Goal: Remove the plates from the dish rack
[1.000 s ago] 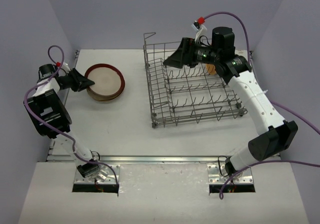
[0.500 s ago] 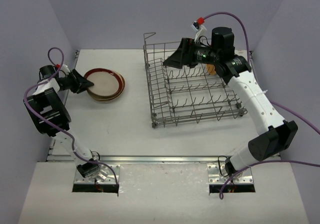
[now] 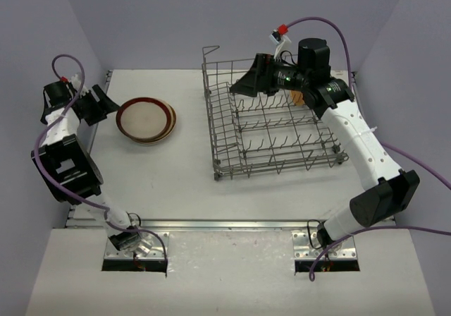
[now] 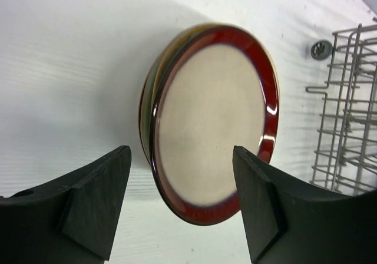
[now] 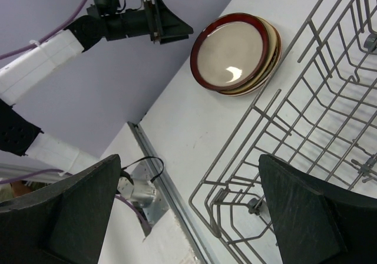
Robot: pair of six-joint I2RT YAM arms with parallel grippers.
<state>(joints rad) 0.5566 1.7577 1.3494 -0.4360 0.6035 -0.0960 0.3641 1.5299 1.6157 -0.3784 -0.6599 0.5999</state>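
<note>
— Bright, even light from above; shadows stay soft.
— Any glare?
— A white spot on the top plate (image 5: 231,52), with a glint on its red rim.
— Sharpness?
— The overhead view is crisp. The left gripper (image 4: 181,152) looks dark and soft-edged, and faint shade falls on the desk (image 4: 65,69).
</note>
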